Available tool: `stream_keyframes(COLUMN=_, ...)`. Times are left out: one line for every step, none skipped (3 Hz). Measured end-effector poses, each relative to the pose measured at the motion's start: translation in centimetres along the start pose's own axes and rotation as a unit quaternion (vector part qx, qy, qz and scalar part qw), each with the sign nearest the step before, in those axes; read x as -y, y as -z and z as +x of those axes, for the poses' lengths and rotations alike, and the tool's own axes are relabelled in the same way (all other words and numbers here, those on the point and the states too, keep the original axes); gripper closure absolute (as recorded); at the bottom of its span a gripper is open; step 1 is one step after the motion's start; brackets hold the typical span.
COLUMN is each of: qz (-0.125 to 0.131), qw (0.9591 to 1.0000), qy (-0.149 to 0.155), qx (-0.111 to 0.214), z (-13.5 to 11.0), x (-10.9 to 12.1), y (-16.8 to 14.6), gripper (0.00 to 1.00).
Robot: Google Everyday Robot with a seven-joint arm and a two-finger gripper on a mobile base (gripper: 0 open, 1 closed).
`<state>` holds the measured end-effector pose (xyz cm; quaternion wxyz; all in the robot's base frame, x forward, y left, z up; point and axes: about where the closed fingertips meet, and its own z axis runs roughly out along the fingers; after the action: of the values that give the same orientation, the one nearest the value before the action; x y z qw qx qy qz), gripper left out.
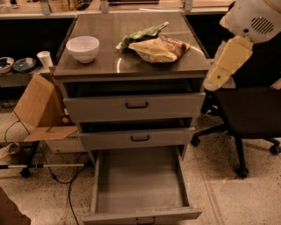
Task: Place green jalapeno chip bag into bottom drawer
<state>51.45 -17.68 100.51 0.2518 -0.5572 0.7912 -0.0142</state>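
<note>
On cabinet top (pixel 105 66), green jalapeno chip bag (pixel 141 35) angled back-right, claw at upper right

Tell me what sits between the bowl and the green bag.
Nothing: bare cabinet top between bowl and green bag, in the camera view. The gripper is in view at upper right.

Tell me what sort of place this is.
Probably an office or lab: grey drawer cabinet, rolling chair, cardboard box. The arm shows upper right; its tool is in view.

White rounded arm shell (pixel 246 13) with slotted vent (pixel 262 25), cream tapered fingers (pixel 228 61); jaws in frame.
</note>
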Motion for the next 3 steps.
stream_keyframes(qz=0.014, qw=0.9978, qy=-0.053, qx=0.037, z=-1.8, x=2.6, y=-0.6, gripper=0.0)
stream_keyframes(qz=0.041, qw=0.9805, qy=-0.166, qx=0.098, z=-3.1, x=5.0, y=-0.6, gripper=0.0)
stream_keyframes(qz=0.039, qw=0.9813, qy=-0.162, qx=0.096, z=-3.1, x=4.9, y=-0.7, gripper=0.0)
